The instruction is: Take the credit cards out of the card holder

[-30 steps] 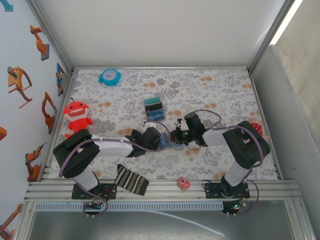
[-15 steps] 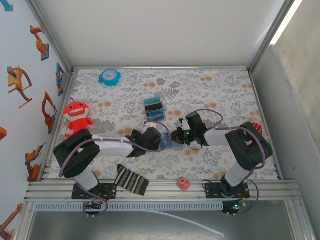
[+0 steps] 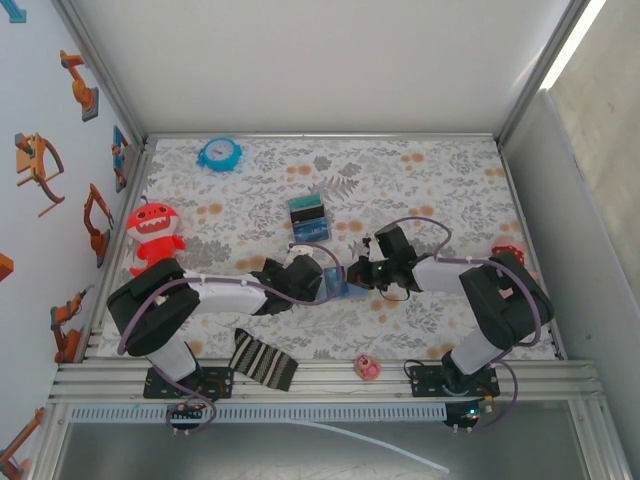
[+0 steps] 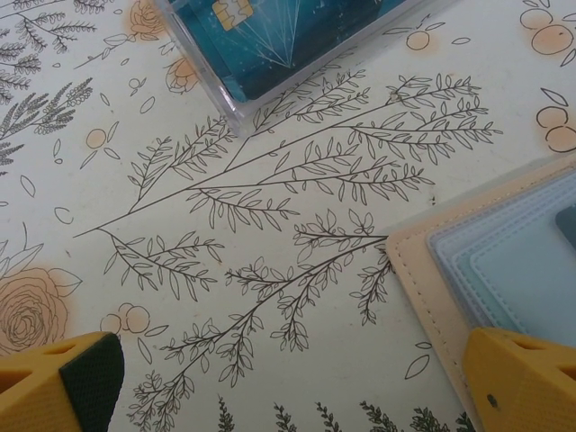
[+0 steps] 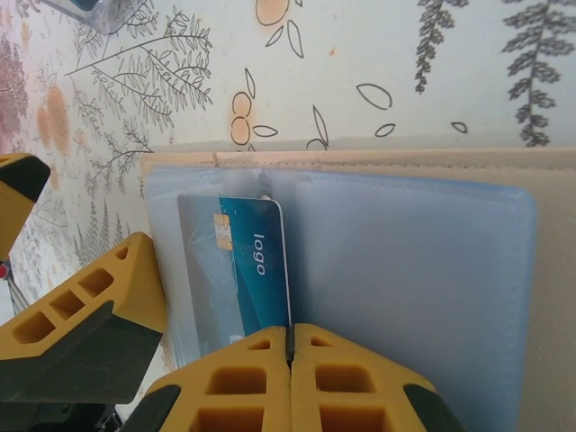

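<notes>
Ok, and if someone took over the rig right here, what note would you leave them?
Left claw open, one finger pinning the holder's corner.
Right claw shut on the edge of a blue card in the open holder.
A clear case with a second card lies apart from it.
Done: holder open, card gripped. Left: pull it out, set it down.

Card holder [image 3: 338,286] on the table's [image 3: 450,190] near middle, card [image 5: 238,265] in one panel, card box [image 3: 309,218] behind it
</notes>
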Robot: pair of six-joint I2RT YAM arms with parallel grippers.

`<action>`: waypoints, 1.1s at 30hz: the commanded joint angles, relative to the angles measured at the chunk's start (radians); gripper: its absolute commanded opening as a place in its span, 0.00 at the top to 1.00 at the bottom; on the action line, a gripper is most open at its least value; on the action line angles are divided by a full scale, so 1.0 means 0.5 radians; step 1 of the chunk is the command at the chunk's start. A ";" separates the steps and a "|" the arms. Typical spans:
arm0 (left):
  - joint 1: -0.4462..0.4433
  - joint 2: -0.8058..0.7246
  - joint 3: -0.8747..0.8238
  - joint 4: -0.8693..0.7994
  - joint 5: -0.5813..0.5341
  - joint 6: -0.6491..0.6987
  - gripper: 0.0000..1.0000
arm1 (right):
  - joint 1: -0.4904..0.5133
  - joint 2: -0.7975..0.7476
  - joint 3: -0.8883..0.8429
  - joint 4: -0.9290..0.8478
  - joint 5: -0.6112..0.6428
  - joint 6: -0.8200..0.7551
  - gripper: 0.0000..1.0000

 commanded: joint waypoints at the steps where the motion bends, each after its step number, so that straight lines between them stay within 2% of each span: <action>1: -0.009 -0.046 0.031 -0.092 -0.042 0.086 0.03 | -0.015 -0.064 0.040 -0.089 0.055 -0.057 1.00; 12: -0.014 -0.168 0.137 0.016 0.021 0.228 0.03 | -0.013 -0.088 0.073 -0.123 0.059 -0.054 1.00; 20: -0.012 0.014 0.235 0.118 0.112 0.323 0.03 | -0.015 -0.092 0.088 -0.152 0.065 -0.059 1.00; 33: -0.018 0.182 0.280 0.083 0.151 0.361 0.03 | -0.015 -0.140 0.131 -0.299 0.132 -0.120 1.00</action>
